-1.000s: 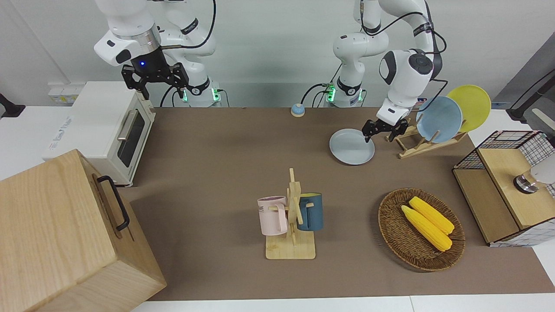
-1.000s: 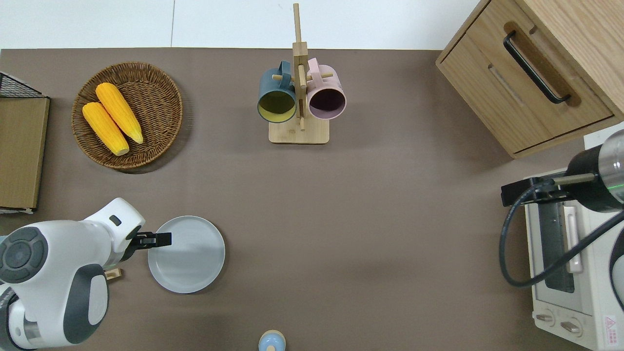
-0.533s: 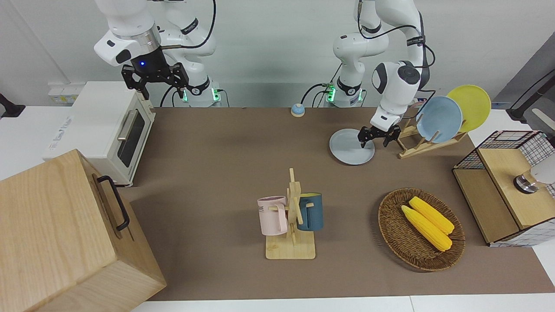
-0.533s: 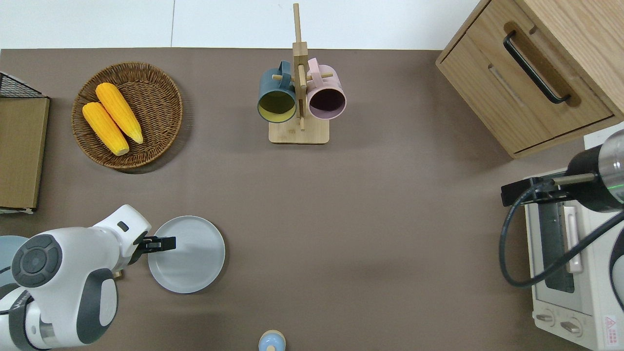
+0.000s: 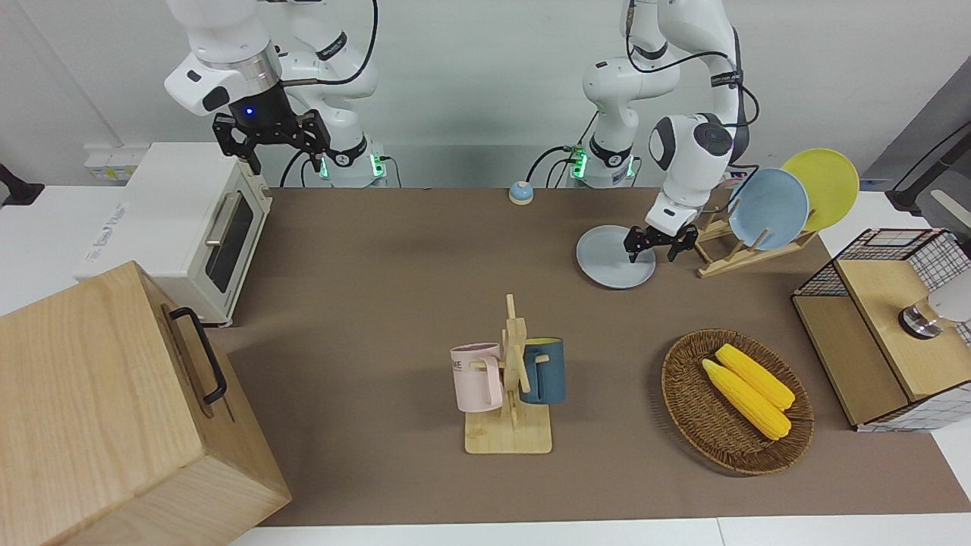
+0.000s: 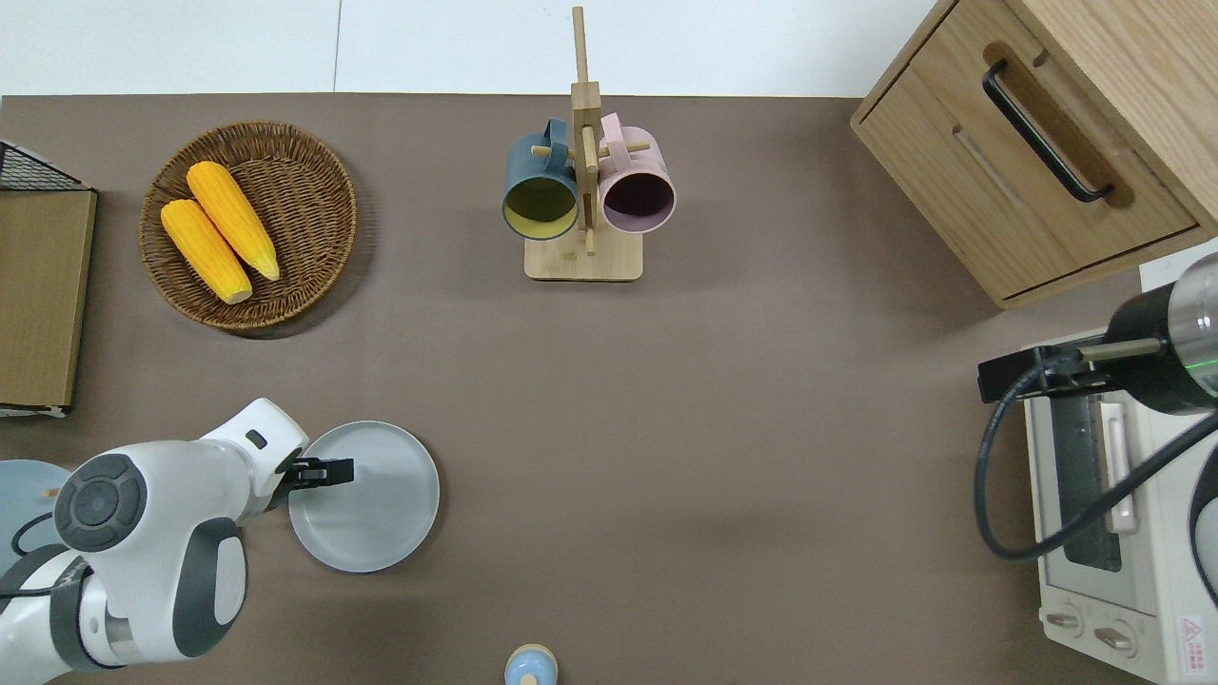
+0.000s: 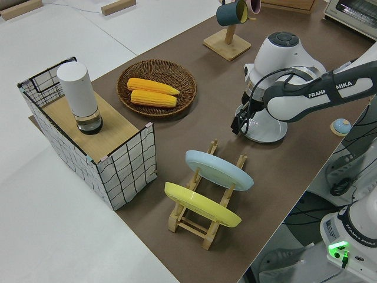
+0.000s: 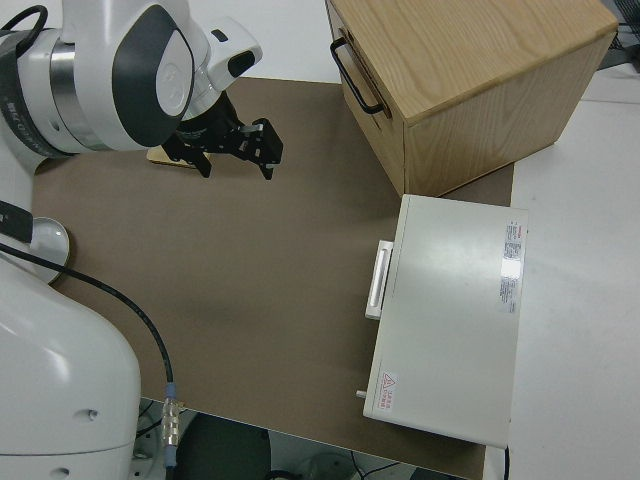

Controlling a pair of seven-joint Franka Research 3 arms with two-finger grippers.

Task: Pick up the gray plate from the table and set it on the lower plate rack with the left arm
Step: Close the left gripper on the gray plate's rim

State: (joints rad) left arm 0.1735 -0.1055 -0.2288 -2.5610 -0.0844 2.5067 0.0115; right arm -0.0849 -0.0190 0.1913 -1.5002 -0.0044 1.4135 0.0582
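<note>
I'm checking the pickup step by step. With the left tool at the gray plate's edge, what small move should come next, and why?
Probably lower a little more and close. The left tool is open at the rim of the gray plate on the side toward the lower plate rack, one finger over the plate. The plate lies flat on the table, not gripped.

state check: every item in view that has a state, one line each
gray plate: flat on the table, not lifted
left gripper: open, low at the gray plate's rim
right gripper: open, arm parked
plate rack: holds blue plate and yellow plate, both on edge
mugs: two, hung on the wooden stand
basket: holds two corn cobs
toaster oven: door shut
wooden cabinet: drawer shut
</note>
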